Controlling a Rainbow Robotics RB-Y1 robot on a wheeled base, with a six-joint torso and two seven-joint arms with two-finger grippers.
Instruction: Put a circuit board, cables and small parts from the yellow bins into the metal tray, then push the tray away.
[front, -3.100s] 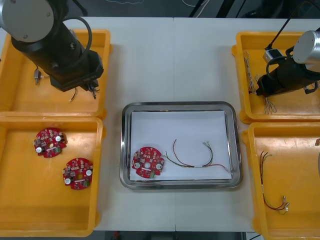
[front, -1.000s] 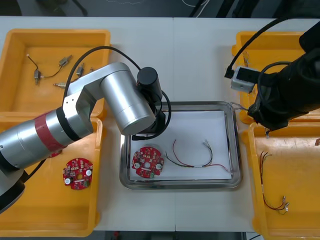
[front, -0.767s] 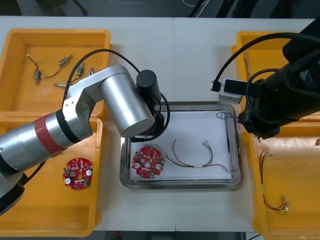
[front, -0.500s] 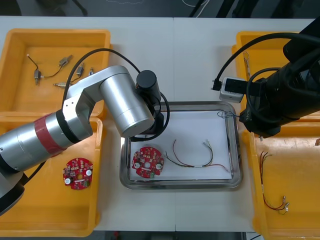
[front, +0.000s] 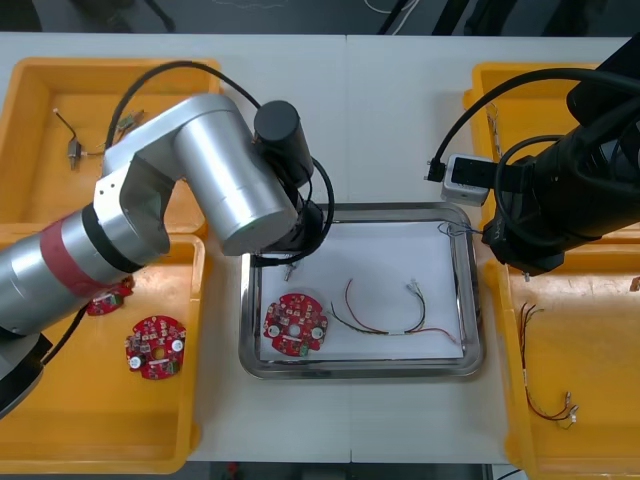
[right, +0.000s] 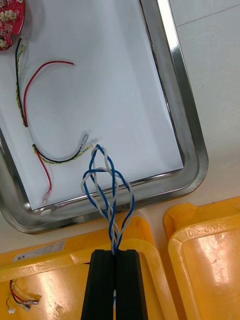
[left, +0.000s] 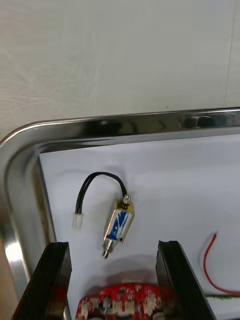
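2 grippers are placed at the metal tray, 1 at each far corner. The left gripper is held over the far left corner, its fingers spread wide and nothing gripped. Just beyond the fingertips a small metal part is seen lying on the tray's white inside, apart from both fingers. A short black cable is looped from its end to a white plug. A round red circuit board is laid in the tray's near left part, just beside the small metal part. A red and yellow cable is curved across the white inside to the board's right.

The right gripper is held just outside the far right corner, where the far right yellow bin and the near right yellow bin meet. Its fingers are pressed together on 1 end of a twisted blue and white cable. The cable's free loops are stretched out over the tray's corner, well apart from the red and yellow cable.

2 more circuit boards are seen in the near left yellow bin, 1 partly covered by the left arm. A second red and yellow cable is lying in the near right yellow bin.
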